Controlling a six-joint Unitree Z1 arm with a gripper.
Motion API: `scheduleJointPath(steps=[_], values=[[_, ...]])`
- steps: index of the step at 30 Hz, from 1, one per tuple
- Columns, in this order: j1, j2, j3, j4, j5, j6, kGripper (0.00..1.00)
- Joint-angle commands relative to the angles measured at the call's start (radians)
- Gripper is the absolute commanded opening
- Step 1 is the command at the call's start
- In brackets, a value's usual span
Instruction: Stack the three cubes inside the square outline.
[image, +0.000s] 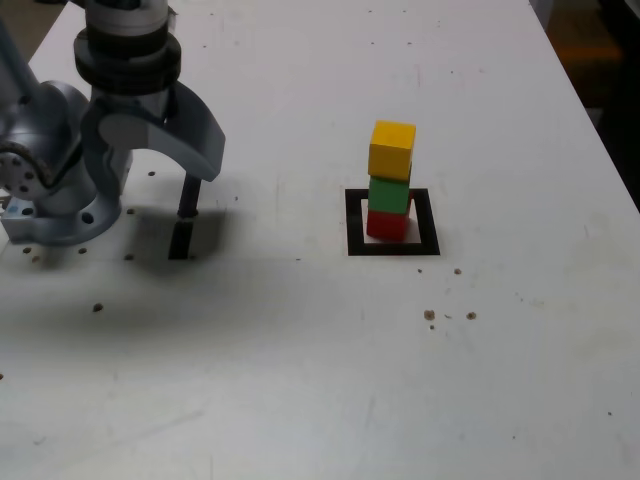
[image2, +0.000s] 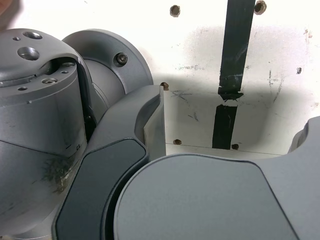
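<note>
The red cube (image: 386, 224) sits inside the square outline (image: 391, 221) toward the tabletop's (image: 300, 380) middle, with the green cube (image: 389, 193) on it and the yellow cube (image: 391, 149) on top, slightly turned. No writing shows anywhere. Bare tabletop lies all round the stack, and the gripper (image: 155, 125) rests well apart near the tabletop's edge at the exterior view's left, above two black tape strips (image: 184, 220); its jaws are wide open.

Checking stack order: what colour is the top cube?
Yellow, above the green and red ones; clearest in the exterior view.
</note>
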Motion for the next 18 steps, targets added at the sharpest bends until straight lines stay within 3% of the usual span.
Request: scheduleJointPath(steps=[1, 13, 15, 18], values=[[0.001, 0.001, -0.002, 0.002, -0.002, 0.0, 0.98], [0.001, -0.017, -0.013, 0.005, -0.009, -0.001, 0.97], [0.001, -0.037, -0.065, 0.034, -0.003, -0.002, 0.97], [-0.012, -0.031, -0.246, 0.139, 0.034, 0.004, 0.97]])
